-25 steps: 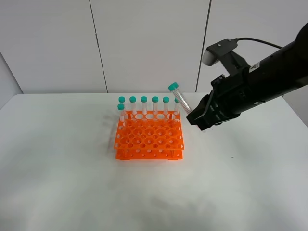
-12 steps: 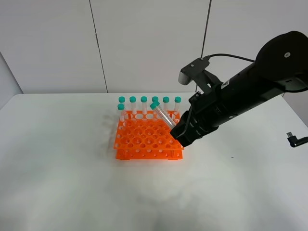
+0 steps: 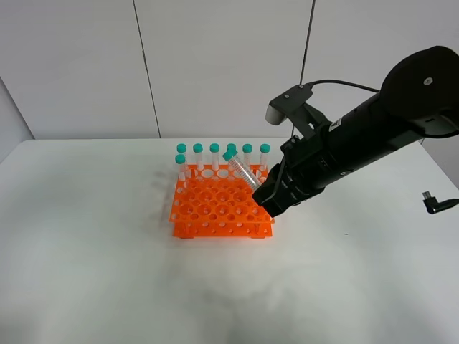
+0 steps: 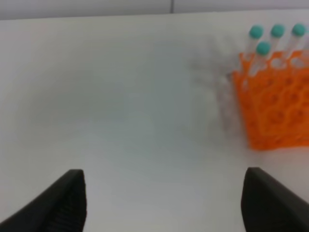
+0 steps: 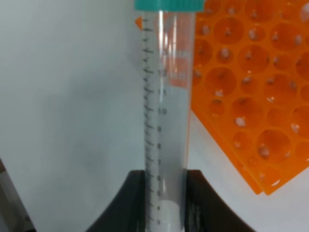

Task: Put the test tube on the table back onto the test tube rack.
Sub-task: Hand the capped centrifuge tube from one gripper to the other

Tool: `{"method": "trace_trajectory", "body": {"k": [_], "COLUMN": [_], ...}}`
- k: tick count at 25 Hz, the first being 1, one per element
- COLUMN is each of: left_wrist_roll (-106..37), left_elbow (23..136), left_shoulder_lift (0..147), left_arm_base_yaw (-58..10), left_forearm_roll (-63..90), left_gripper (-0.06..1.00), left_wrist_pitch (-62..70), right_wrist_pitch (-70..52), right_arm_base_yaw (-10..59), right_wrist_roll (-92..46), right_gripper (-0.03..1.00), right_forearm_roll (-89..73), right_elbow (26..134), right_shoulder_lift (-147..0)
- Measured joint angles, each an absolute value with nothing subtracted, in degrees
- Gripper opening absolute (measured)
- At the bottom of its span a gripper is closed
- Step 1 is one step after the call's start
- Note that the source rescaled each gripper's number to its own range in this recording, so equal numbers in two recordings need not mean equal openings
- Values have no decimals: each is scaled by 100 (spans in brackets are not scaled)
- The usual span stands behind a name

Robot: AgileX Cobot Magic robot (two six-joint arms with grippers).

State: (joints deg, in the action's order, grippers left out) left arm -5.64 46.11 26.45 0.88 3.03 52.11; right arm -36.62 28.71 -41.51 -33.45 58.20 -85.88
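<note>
My right gripper (image 3: pixel 267 198) is shut on the lower end of the test tube (image 3: pixel 242 170), a slim clear tube with a teal cap, and holds it tilted above the right side of the orange test tube rack (image 3: pixel 221 204). In the right wrist view the test tube (image 5: pixel 166 111) runs up from between the black fingers (image 5: pixel 133 203), with the rack (image 5: pixel 251 92) to the right of it. Several teal-capped tubes (image 3: pixel 215 159) stand along the rack's back row. My left gripper (image 4: pixel 161 203) is open over the bare table (image 4: pixel 120 96), left of the rack (image 4: pixel 275 106).
A small black connector (image 3: pixel 439 203) lies at the table's (image 3: pixel 107 272) right edge. The white wall panels stand behind the table.
My right arm has carried the tube from right of the rack leftwards and down, over the rack's right side. In the last half second it barely moved.
</note>
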Motion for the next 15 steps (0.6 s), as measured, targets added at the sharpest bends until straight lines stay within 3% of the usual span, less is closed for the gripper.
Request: {"method": "trace_trajectory", "body": {"k": [6,15], "left_wrist_roll": [-1098,-3750], "left_elbow": [4878,4878], "left_shoulder_lift": [4415,6373], "left_arm_base_yaw": [88,88], "left_forearm_roll": [1662,5339], "left_gripper": [87,87], "left_wrist_pitch": [4281,3954], "right_wrist_pitch": [-3639,-3627], "right_arm_base_yaw": [2871,2871], "right_wrist_roll": [-4431,-5898], "right_gripper": [1,1], "right_forearm_roll": [-3436,-4563], "right_elbow": [5839,5858], "right_shoulder_lift": [-8588,-8594]}}
